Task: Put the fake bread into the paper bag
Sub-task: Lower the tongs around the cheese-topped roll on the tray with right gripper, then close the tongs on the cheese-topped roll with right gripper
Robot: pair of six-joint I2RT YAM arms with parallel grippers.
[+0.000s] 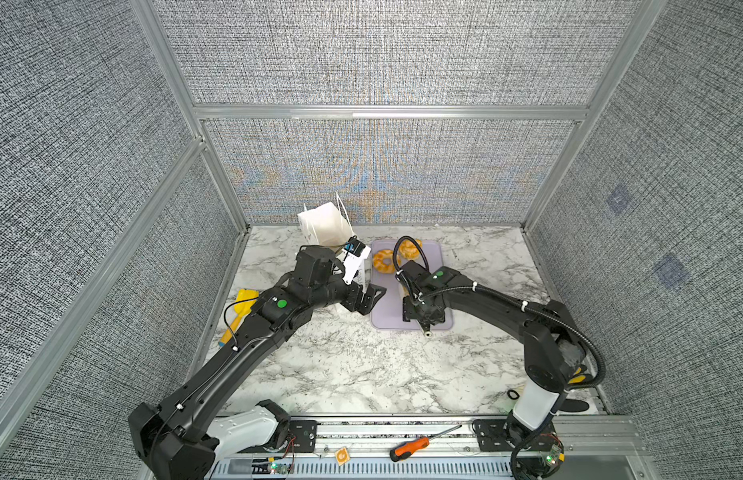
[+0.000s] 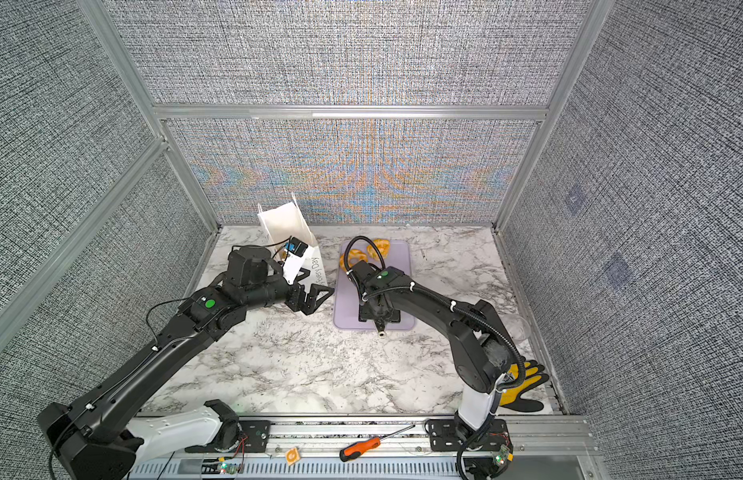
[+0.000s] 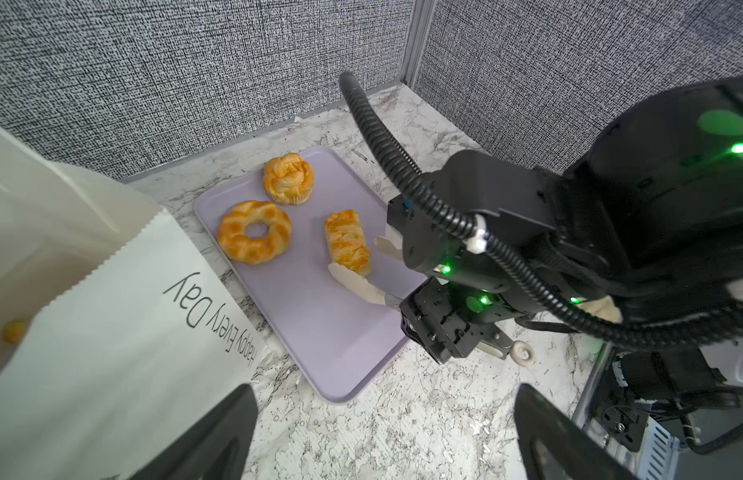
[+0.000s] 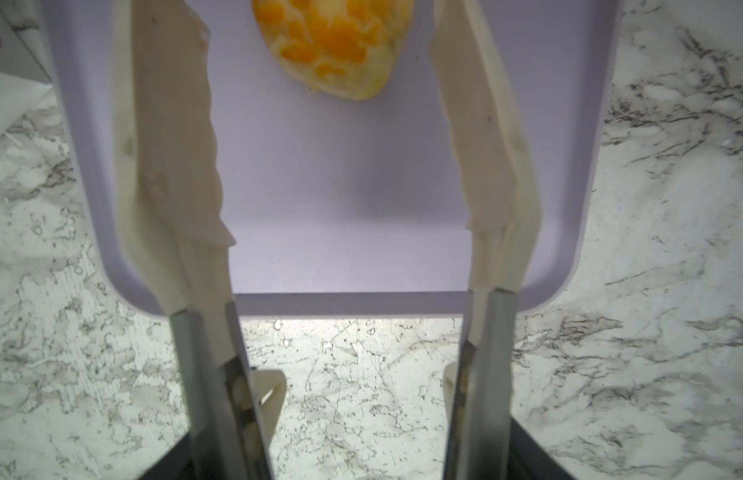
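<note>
A lilac tray (image 3: 319,332) carries three pieces of fake bread: a ring (image 3: 254,232), a braided round (image 3: 288,178) and an oblong pastry (image 3: 347,242). My right gripper (image 3: 355,255) is open low over the tray. Its cream fingers (image 3: 355,284) stand on either side of the oblong pastry (image 4: 336,45), with gaps on both sides in the right wrist view. The white paper bag (image 1: 324,226) stands open at the back left, and an orange piece (image 3: 14,331) shows inside it. My left gripper (image 1: 367,297) is open and empty between bag and tray. In a top view the ring (image 1: 384,261) is visible.
A yellow toy shovel (image 1: 240,309) lies at the left wall under my left arm. Near the right arm's base lies a yellow-and-black glove (image 2: 523,380). An orange-handled screwdriver (image 1: 411,448) rests on the front rail. Grey panel walls close in three sides.
</note>
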